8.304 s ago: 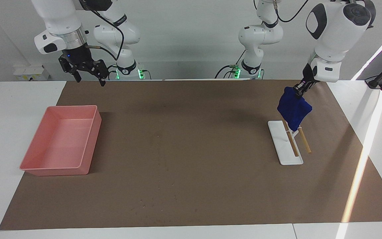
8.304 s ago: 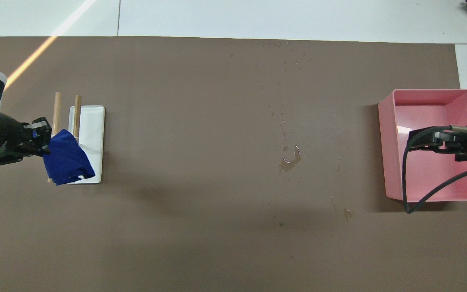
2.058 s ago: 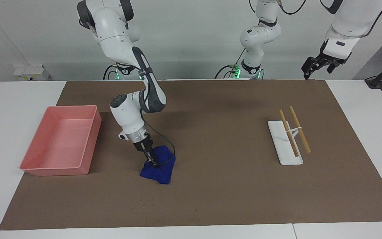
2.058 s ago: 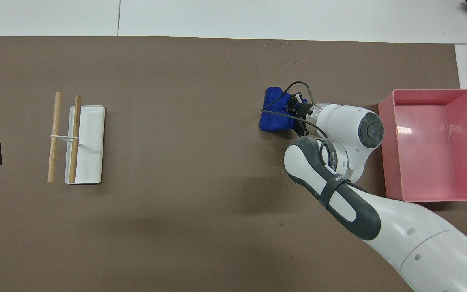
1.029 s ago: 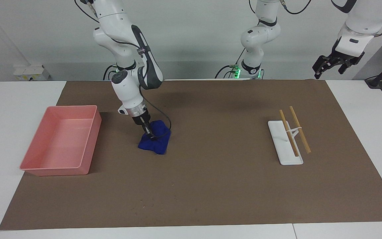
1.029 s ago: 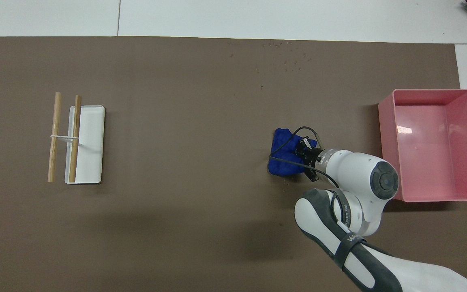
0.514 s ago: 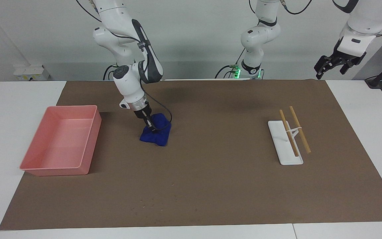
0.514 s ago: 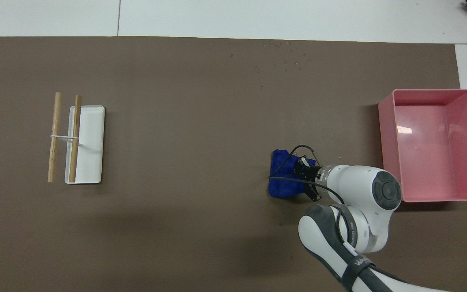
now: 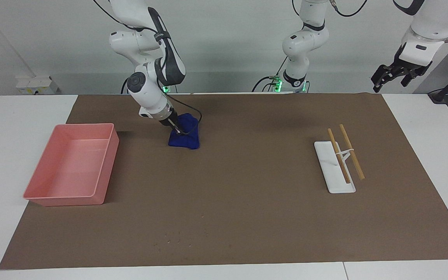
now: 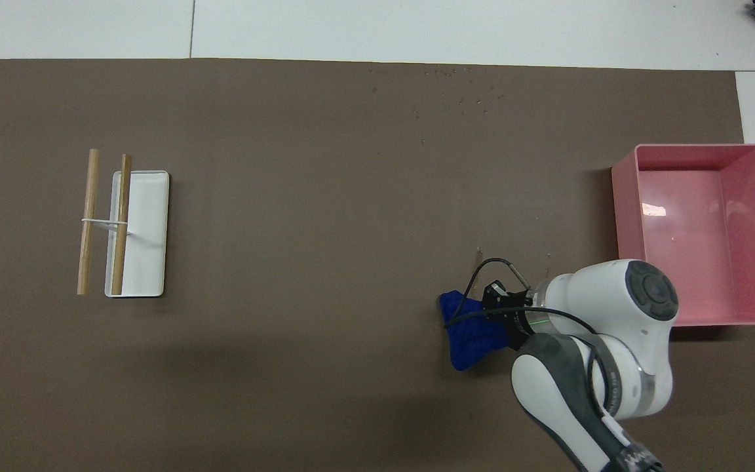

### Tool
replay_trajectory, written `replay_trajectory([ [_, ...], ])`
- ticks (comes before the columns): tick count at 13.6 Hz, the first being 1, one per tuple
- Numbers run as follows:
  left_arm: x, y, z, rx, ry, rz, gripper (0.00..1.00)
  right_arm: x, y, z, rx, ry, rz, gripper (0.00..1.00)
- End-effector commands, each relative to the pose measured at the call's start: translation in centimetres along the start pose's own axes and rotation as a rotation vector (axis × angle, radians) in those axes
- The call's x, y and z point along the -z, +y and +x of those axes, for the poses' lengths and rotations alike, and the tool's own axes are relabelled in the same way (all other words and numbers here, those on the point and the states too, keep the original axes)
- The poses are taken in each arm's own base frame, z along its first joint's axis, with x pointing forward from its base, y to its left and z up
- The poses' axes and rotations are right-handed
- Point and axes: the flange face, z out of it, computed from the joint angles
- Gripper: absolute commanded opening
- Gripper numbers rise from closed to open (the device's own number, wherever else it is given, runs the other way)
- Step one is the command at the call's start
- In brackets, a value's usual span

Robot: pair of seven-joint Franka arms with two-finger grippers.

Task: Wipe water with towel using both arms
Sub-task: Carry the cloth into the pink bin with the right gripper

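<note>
- One towel (image 9: 185,134), bunched on the brown mat (image 9: 247,202), beside the one pink tray (image 9: 56,194) and nearer the robots.
- Right gripper (image 9: 176,131) clenched on the towel.
- Left gripper (image 9: 393,76) raised over the mat's corner, fingers spread, waiting.
- One white rack (image 9: 335,167), two wooden rods, well apart from the tray.

A white table (image 9: 21,116) carries a brown mat (image 9: 247,194) that covers most of its top. On the mat, toward the right arm's end, sits a pink tray (image 9: 107,163). A bunched blue towel (image 9: 187,138) lies beside it, nearer to the robots. Toward the left arm's end stands a white rack (image 9: 331,171) with two wooden rods. Small droplets (image 10: 463,88) dot the mat's edge farthest from the robots.
</note>
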Motion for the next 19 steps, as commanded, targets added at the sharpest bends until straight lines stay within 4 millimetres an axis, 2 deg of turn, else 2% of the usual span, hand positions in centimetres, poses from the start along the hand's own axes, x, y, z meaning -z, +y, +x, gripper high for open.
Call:
replay_trajectory([
  [1,0.4,0.6,0.4,-0.035,0.028,0.016,1.00,8.6,-0.4,1.4,0.032,0.022,0.008,0.00],
  [2,0.0,-0.1,0.8,-0.027,0.020,0.008,1.00,11.6,-0.7,2.0,0.035,0.032,0.003,0.00],
  [3,0.1,-1.1,1.0,-0.015,0.024,-0.005,1.00,14.9,-0.5,3.6,0.026,0.057,0.001,0.00],
  [5,0.9,-1.5,1.0,-0.011,0.045,-0.019,1.00,19.2,0.4,6.3,0.057,0.103,0.011,0.00],
  [7,1.0,-1.0,1.1,-0.020,0.045,-0.019,1.00,21.6,2.4,10.6,0.109,0.134,0.043,0.00],
  [8,0.2,-0.9,1.5,-0.024,0.020,-0.027,1.00,22.1,3.4,12.4,0.153,0.156,0.046,0.00],
  [9,0.2,-0.3,2.4,-0.037,0.019,-0.028,1.00,22.8,4.2,14.0,0.199,0.210,0.050,0.00],
  [10,1.2,-0.3,2.8,-0.039,0.026,-0.035,1.00,23.3,5.2,15.8,0.243,0.262,0.044,0.00],
  [11,1.4,0.0,2.9,-0.043,0.026,-0.051,1.00,23.8,6.1,17.2,0.299,0.297,0.034,0.00],
  [14,0.8,1.2,2.4,-0.060,0.024,-0.083,1.00,23.7,8.9,23.3,0.412,0.406,0.051,0.00],
  [16,0.7,2.0,2.1,-0.068,-0.003,-0.082,1.00,21.3,10.2,27.1,0.389,0.375,0.041,0.00],
  [19,0.5,1.9,2.2,-0.064,0.003,-0.085,1.00,17.0,13.0,32.8,0.368,0.317,0.075,0.00],
])
